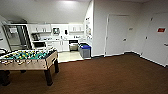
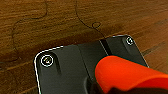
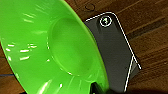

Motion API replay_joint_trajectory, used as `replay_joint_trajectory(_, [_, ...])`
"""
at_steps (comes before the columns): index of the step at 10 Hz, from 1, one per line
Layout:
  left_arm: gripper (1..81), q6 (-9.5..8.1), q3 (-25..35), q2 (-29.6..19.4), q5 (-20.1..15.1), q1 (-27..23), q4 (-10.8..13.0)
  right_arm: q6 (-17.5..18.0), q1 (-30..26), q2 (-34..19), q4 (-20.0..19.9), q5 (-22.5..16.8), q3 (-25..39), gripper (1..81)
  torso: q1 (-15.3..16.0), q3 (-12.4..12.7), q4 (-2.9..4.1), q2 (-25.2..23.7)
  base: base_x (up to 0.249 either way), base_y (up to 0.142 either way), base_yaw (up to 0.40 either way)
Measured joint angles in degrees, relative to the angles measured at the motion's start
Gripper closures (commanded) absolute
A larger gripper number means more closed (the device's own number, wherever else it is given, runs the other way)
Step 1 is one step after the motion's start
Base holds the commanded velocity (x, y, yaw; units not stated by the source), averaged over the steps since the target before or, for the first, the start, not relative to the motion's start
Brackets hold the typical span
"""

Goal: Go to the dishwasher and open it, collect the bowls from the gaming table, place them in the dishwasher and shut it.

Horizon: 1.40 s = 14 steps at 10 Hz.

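The bright green bowl (image 3: 50, 47) looms large in the right wrist view, carried by my right gripper above a brown wood-grained surface. The dishwasher (image 1: 73, 45) sits small in the far kitchen's white counter run, and its dark inside appears to show with the door down. In the left wrist view an orange-red rounded shape (image 2: 125, 75) sits close to the camera over a wood-grained surface; I cannot tell what it is. The pale bowl is out of view.
A table-football table (image 1: 30, 60) with a green field stands at the near left. A grey bin with a blue top (image 1: 85, 50) stands by the wall corner at the kitchen's edge. White doors (image 1: 116, 35) line the right walls. Brown carpet (image 1: 107, 75) spreads ahead.
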<state>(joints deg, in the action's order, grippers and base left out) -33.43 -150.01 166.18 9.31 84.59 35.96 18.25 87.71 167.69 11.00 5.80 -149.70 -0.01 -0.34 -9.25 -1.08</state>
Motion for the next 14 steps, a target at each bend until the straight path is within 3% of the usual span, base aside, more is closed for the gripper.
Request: replay_joint_trajectory(14, [81.1, 0.0, 0.09, 0.05, 0.0, 0.06, 0.02, 0.0, 0.05, 0.15, 0.0, 0.15, 0.0, 81.1, 0.01, 0.0, 0.0, 0.0, 0.115, 0.0, 0.0])
